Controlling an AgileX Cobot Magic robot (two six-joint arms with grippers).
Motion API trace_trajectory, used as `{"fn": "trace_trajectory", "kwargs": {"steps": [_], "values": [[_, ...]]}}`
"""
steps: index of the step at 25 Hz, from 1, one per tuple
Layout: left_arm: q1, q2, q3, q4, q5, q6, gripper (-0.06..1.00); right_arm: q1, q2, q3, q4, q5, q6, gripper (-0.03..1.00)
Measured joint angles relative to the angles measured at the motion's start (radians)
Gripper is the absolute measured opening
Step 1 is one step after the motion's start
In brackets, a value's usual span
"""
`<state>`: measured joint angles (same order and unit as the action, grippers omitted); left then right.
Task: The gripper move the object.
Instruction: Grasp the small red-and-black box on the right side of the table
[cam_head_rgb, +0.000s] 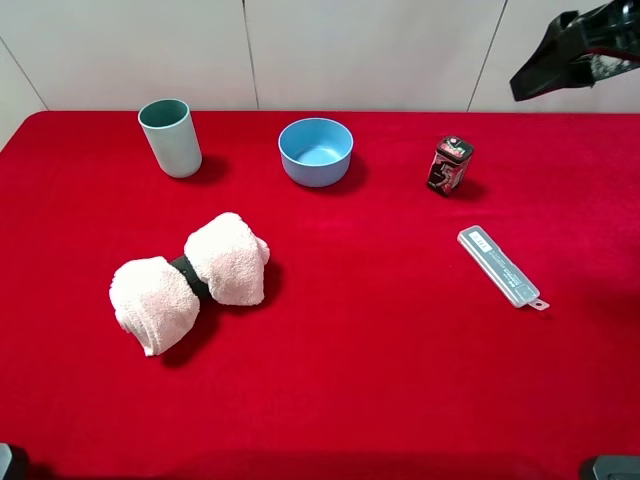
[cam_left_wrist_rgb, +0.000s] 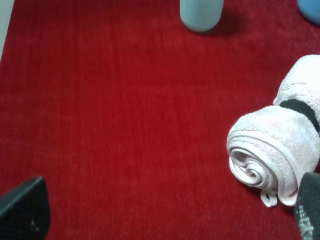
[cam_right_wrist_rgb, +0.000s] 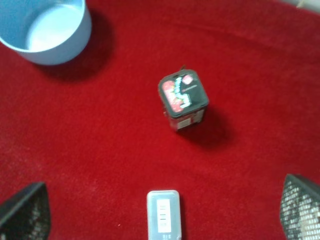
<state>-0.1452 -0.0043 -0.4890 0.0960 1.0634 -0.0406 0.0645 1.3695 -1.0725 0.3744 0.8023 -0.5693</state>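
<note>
So the little tin (cam_head_rgb: 449, 165) with the red patterned sides is standing upright on the red cloth (cam_head_rgb: 380, 350) toward the far right. The blue bowl (cam_head_rgb: 315, 150) is off to one side of it and the long clear plastic case (cam_head_rgb: 500, 266) lies nearer the front, neither one touching it. The right gripper (cam_head_rgb: 545, 62) hangs up in the air in front of and to the right of the tin, well clear of it, jaws spread wide and holding nothing. Looks to me like the approach stage, no grab yet. Next it'd have to come down and forward, straddle the tin's sides and squeeze, without clipping the case. The left gripper (cam_left_wrist_rgb: 165, 212) is also wide open, parked over by the pink towel roll (cam_head_rgb: 190, 280) and greenish cup (cam_head_rgb: 170, 137), not involved as far as I can see.
</note>
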Motion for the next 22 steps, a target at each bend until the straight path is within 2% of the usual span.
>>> {"fn": "trace_trajectory", "kwargs": {"steps": [4,13,18,22], "values": [[0.000,0.000,0.000,0.000,0.000,0.000,0.97,0.015,0.069,-0.036,-0.005,0.019,-0.015,0.69],[0.000,0.000,0.000,0.000,0.000,0.000,0.97,0.115,0.246,-0.148,-0.083,0.020,-0.019,0.69],[0.000,0.000,0.000,0.000,0.000,0.000,0.97,0.119,0.353,-0.221,-0.098,0.018,-0.019,0.69],[0.000,0.000,0.000,0.000,0.000,0.000,0.97,0.120,0.417,-0.235,-0.109,-0.025,-0.020,0.69]]}}
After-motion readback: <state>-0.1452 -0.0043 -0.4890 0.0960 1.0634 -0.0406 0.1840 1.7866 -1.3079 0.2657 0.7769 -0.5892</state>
